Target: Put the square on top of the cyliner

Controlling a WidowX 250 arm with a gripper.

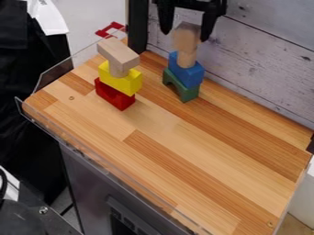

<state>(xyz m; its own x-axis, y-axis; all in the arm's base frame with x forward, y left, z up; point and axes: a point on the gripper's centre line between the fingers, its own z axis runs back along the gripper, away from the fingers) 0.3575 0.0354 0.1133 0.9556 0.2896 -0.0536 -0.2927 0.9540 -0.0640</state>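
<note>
I had the black gripper (186, 36) at the back edge of the tabletop (202, 151), toward its left end, pointing down with its fingers apart, one to each side of the plain wooden square block (187, 33). Whether either finger touched the wood I could not tell. The square block sat on top of the upright wooden cylinder (186, 58), which stood on a blue block (187, 73), and that on a green arch (189, 93). Nearer the left edge I saw a second stack: a red block (114, 95) at the bottom, a yellow block (120, 81) over it, then a wooden peg (118, 70) with a long wooden block (118, 53) lying across it. The tabletop was made of light and darker wood strips, with a small screw (71, 97) set in near the left corner and clear plastic edging (67, 73) up along the left edge. Behind the back edge rose a wall of whitewashed planks (257, 78), next to a black post (138, 26). Past the left edge I could see a red object (110, 30), and black cloth (30, 69) with a white piece over it. A grey cabinet (92, 179) stood below the front edge.
</note>
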